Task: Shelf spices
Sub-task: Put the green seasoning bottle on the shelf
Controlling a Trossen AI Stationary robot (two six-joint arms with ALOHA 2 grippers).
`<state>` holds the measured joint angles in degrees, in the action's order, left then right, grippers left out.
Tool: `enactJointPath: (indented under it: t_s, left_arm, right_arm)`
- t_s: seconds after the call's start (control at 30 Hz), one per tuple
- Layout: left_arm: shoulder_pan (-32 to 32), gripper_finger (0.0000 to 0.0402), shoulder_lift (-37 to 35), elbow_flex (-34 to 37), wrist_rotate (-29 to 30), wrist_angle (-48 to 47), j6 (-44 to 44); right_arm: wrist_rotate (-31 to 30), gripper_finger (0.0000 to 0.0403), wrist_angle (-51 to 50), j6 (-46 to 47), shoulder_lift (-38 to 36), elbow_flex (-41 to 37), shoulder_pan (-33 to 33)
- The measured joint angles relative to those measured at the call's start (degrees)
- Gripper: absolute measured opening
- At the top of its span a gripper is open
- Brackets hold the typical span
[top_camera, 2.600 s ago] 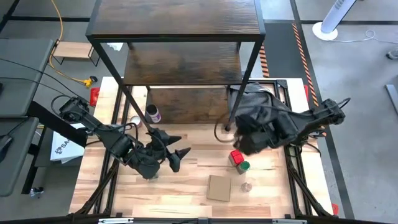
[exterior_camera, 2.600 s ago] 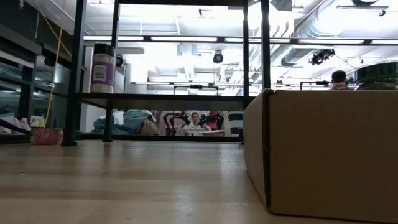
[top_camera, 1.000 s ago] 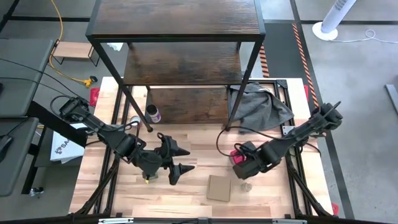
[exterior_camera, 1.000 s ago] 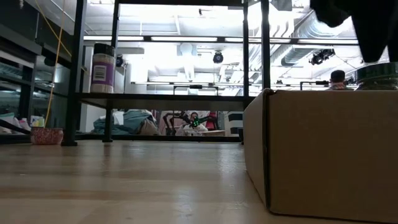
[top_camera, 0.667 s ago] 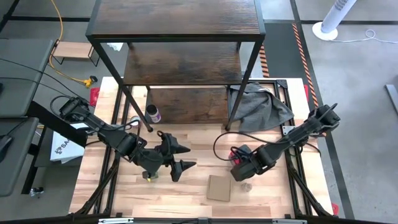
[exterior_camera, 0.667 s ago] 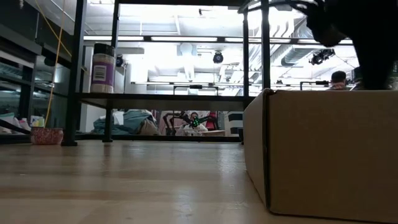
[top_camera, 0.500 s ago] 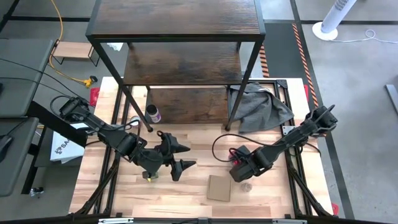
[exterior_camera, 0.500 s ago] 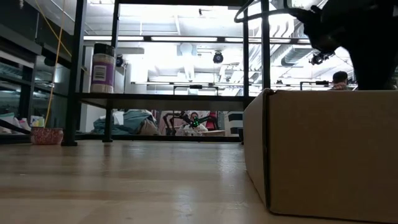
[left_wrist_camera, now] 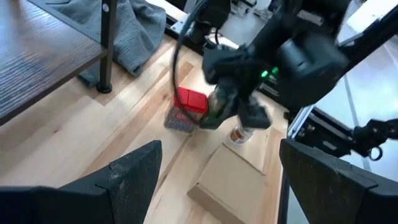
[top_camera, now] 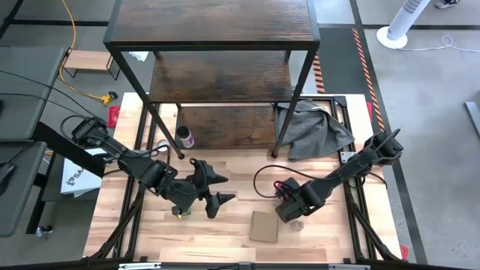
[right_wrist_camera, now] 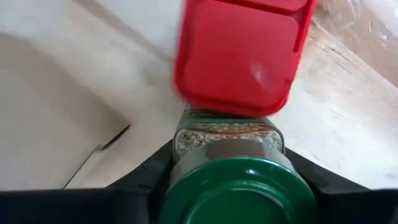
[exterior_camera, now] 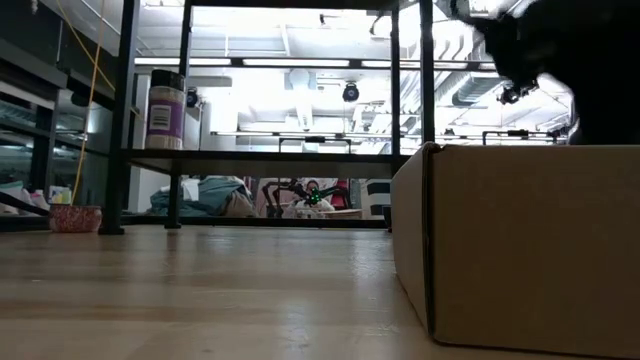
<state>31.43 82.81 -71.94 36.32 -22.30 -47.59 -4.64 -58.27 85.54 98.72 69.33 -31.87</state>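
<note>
A green-lidded spice jar (right_wrist_camera: 239, 186) stands on the table against a red boxy spice container (right_wrist_camera: 242, 56). My right gripper (top_camera: 289, 208) points down over the jar, shut on it. A pale spice jar (top_camera: 298, 223) stands just near of them, beside a flat cardboard piece (top_camera: 264, 226). A purple-labelled spice jar (exterior_camera: 165, 110) stands on the lowest board of the dark shelf (top_camera: 214, 45). My left gripper (top_camera: 223, 191) hovers open over the table's middle left, pointing at the right gripper (left_wrist_camera: 233, 109). My right gripper pinches the green-lidded jar between its two fingers (right_wrist_camera: 140, 186), one on each side of the lid's rim (right_wrist_camera: 177, 180). The fingers come from above, pointing down. The jar stands upright on the table, touching the red container.
A grey cloth (top_camera: 311, 127) lies at the back right by the shelf's right leg. The cardboard piece (exterior_camera: 520, 240) fills the low view's right and hides the jars there. Bare wood lies between the two grippers.
My right gripper has come down and a little toward the table's left and near edge, onto the green-lidded jar beside the red container. In the low view it now hides the green lid that showed above the cardboard.
</note>
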Motion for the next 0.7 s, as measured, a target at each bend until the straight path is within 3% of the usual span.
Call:
enactJointPath:
  t_s: [0.17,0.3,0.47,0.6,0.7]
  left_arm:
    - [0.9,0.0321,0.0,0.0,-0.3,0.8,3.7]
    - [0.3,0.0321,0.0,0.0,-0.6,6.1,9.0]
    - [-2.6,0.0321,0.0,-0.1,-4.7,13.2,30.9]
    - [-3.7,0.0321,0.0,-0.1,-4.1,13.5,50.0]
    - [-5.1,0.0321,0.0,-0.1,-8.1,15.6,52.2]
  right_arm:
    - [-1.2,0.0181,-8.5,-3.4,-2.4,6.5,-2.4]
    - [-8.1,0.0181,-10.1,-5.4,-5.0,13.9,-4.5]
    - [-22.3,0.0181,-5.1,-14.3,-5.9,24.1,-3.8]
    - [-23.3,0.0181,-1.1,-23.7,-5.9,29.5,-1.2]
    - [-24.8,0.0181,0.1,-28.9,-5.9,31.6,0.2]
